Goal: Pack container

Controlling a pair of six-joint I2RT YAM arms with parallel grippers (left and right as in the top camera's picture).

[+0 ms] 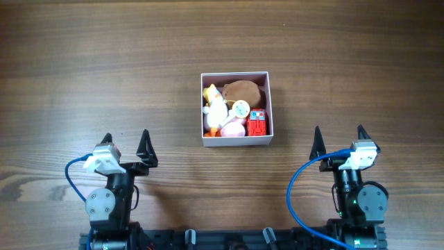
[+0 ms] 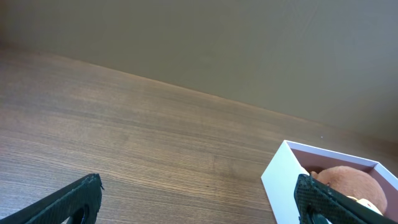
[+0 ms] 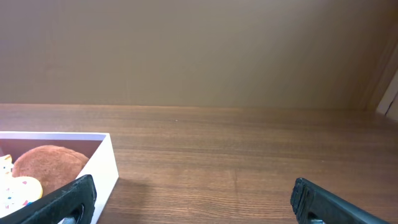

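Two pincers stand open and empty toward the near edge of the table [image 1: 104,62]. The left pincer [image 1: 126,136] lies nearer than the container [image 1: 236,142] and to its left, the right pincer [image 1: 338,130] nearer and to its right, both well apart from it. We see the container near the table's middle, square, white-walled and pink inside. Toys fill it: a round brown toy [image 1: 244,90] at the far side, a white-and-yellow toy [image 1: 216,104] at the left, and a pink toy [image 1: 234,128] and a red toy [image 1: 257,124] along the near wall.
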